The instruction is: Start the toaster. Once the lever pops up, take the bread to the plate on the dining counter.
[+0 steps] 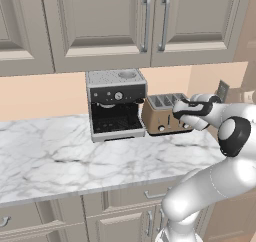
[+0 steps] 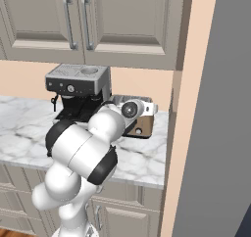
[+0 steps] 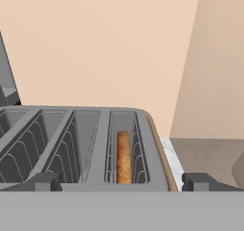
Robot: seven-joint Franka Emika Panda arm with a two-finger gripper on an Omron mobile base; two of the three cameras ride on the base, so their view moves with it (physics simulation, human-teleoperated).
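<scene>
**Open claw at the toaster's front edge, bread down in the last slot**

The worktop [image 1: 60,156] is a white slab with grey veining, smooth and glossy, running across the middle of the left base view over beige panelled drawers. Above it hang beige cabinet doors [image 1: 105,21] with slim metal bar handles. At the centre of that view stands a boxy black-and-silver coffee machine [image 1: 116,103], and just beside it, to the right, the toaster [image 1: 162,115] — a small bronze-brown metal box with rounded corners, a silver slotted top and small light controls on its front face.

In the hand view the toaster's top [image 3: 86,144] fills the lower half: grey metal, long slots lined with curved wire guards. The bread [image 3: 123,157] sits upright in the slot furthest right, a narrow brown, grainy crust edge sunk below the rim.

The gripper [image 3: 121,181] hangs at the toaster's near edge, its two dark fingertips [image 3: 43,181] standing wide apart at the lower corners of the hand view — jaws fully spread, holding nothing. Whether the tips touch the toaster's edge I cannot tell. In the left base view the white hand [image 1: 192,111] overlaps the toaster's right end.
</scene>
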